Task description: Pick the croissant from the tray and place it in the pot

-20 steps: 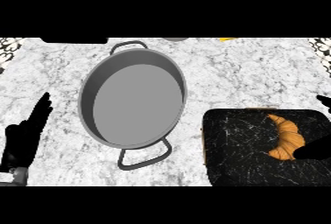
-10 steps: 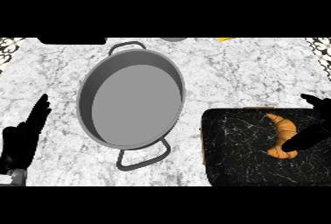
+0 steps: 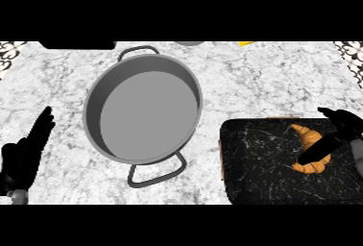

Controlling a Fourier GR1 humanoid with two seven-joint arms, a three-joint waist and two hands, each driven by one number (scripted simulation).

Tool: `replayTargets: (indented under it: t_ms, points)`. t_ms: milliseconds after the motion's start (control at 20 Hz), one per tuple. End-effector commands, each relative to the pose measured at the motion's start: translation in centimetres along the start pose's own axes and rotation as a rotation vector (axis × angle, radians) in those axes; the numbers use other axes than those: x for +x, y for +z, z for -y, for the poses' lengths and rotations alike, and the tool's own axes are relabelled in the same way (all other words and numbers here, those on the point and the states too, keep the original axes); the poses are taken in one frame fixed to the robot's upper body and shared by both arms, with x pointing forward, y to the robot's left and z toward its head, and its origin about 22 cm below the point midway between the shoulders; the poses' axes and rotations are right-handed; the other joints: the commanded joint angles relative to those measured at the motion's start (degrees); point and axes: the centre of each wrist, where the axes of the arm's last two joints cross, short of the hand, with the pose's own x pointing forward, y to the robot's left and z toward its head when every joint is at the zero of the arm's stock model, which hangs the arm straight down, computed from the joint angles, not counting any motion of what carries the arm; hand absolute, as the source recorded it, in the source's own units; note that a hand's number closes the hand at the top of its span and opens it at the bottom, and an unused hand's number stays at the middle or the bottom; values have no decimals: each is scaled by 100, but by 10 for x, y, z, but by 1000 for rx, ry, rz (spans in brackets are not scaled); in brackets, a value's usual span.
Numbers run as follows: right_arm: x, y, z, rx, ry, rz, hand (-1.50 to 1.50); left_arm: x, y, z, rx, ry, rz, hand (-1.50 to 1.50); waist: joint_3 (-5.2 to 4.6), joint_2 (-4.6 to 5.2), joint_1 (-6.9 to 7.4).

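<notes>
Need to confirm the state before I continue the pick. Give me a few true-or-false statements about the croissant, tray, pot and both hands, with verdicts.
1. The croissant lies in the pot. False: it lies on the tray.
2. The right hand is over the croissant. True.
3. The tray sits left of the pot. False: it sits to the pot's right.
4. The left hand rests open at the view's lower left, away from the pot. True.
</notes>
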Motion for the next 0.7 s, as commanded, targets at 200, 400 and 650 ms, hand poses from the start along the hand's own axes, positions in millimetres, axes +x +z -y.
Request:
replayTargets:
  t_ms: [200,400,650]
  points:
    - [1,-8,-20,15,34,-102,-150,13,-14,-4,6,3,-10,0,2,-3,-50]
    - [-4,-17,-12,22,57,-124,-150,-19,-1,-6,14,-2,-2,0,-1,-2,-38]
    - [-11,-31,-36,76,90,-101,150,14,-6,11,1,4,0,0,4,-6,-40]
